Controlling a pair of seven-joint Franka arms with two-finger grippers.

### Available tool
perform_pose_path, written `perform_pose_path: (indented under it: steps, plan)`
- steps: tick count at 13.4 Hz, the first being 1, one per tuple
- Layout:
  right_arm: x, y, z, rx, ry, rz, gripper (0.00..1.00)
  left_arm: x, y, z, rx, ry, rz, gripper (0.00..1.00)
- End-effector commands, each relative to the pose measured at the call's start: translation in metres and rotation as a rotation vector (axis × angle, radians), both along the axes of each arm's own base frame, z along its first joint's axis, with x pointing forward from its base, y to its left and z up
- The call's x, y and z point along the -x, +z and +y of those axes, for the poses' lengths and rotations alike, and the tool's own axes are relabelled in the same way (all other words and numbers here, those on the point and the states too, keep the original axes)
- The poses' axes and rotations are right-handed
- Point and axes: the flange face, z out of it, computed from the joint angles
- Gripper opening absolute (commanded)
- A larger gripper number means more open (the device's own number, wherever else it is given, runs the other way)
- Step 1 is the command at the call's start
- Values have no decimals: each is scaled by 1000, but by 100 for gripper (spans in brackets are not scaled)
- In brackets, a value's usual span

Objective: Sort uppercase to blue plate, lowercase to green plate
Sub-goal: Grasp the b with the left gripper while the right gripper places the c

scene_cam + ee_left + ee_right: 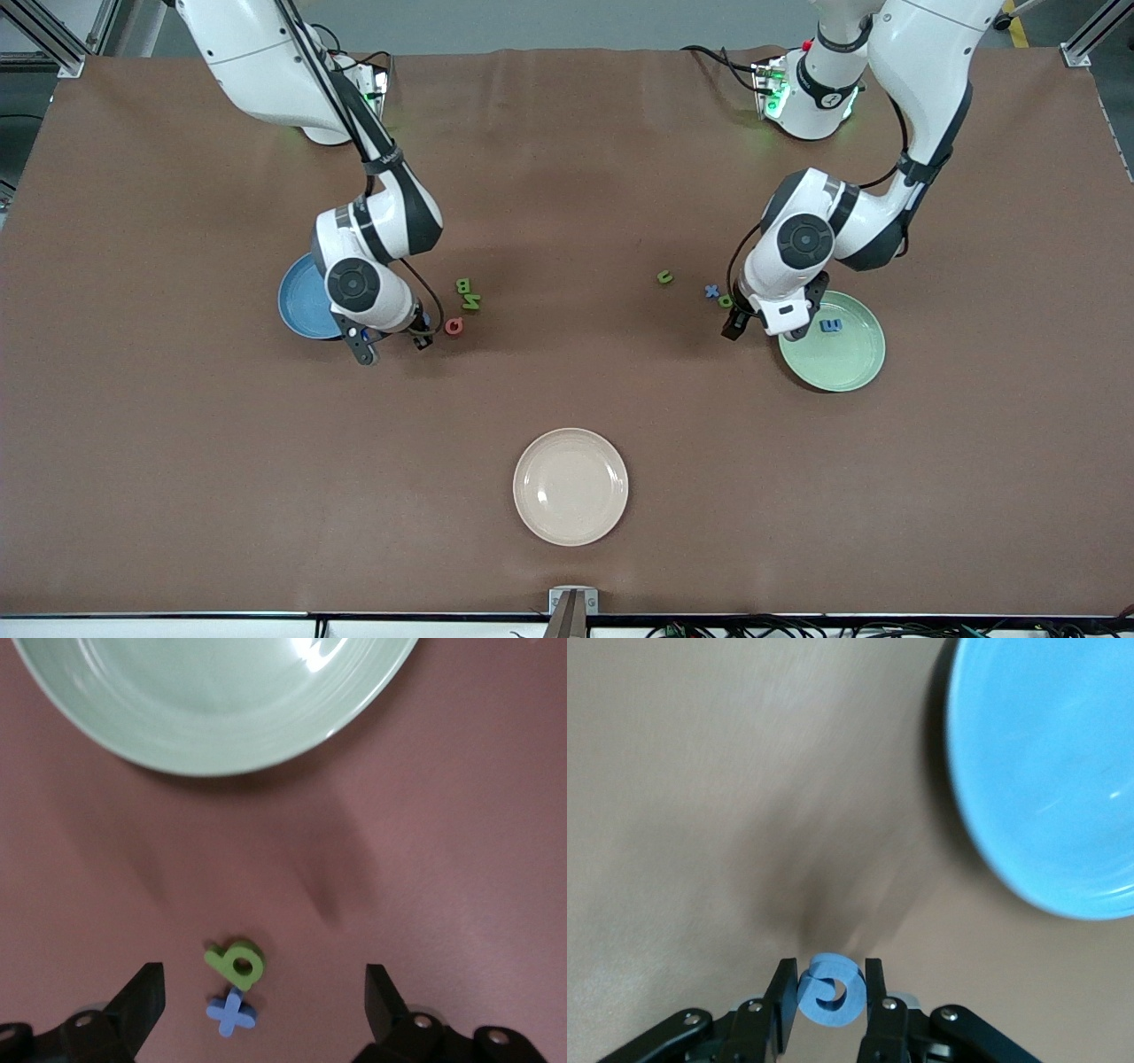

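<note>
Cream plate [570, 486] sits untouched; right hand [830, 997] pinches blue G [830, 990], left hand [264, 997] wide open

the blue g [829, 990] sits pinched between the right gripper's [830, 997] jaws, the blue plate [1050, 771] just beside them. the green p [236, 962] and blue x [232, 1012], touching, lie between the left gripper's [261, 1001] spread jaws, near the green plate [213, 700].

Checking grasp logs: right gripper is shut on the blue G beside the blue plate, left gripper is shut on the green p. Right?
Half right. The right gripper does clamp the blue G beside the blue plate. But the left wrist view shows the left gripper open, with the green p lying loose on the table.
</note>
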Motion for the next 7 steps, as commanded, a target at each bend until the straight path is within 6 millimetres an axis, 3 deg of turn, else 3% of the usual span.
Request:
perform_pose_path:
  steps: [1, 4, 7]
  plan:
    - [4, 34, -22, -29, 43, 37, 0, 12, -7, -11, -23, 30, 5, 98]
    - [10, 54, -58, -53, 114, 78, 0, 28, -19, -10, -35, 22, 29, 92]
    - [31, 57, -99, -43, 175, 101, 0, 32, -26, -4, -7, 25, -10, 82]
